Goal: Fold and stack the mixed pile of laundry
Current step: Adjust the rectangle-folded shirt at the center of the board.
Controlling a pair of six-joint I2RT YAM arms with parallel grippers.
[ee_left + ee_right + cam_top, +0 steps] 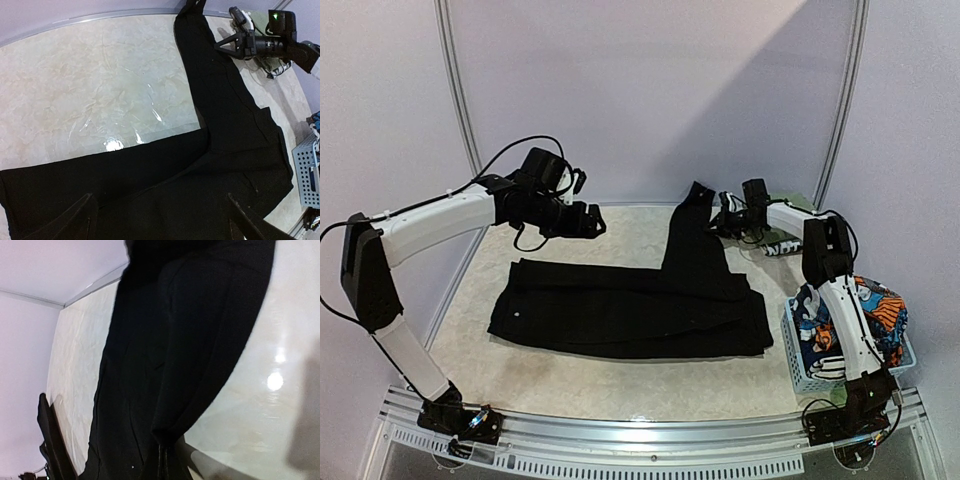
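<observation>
- Left gripper (161,205): 2 fingers spread wide, empty, above large plain black cloth long-sleeved top.
- Top flat on beige marble-look table (570,385); right gripper (220,46) pinches far sleeve's edge.
- Likely light, limp; take hem or shoulder corners.

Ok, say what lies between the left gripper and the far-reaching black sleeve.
Only bare tabletop, per the top view, from left gripper to black garment.
</observation>
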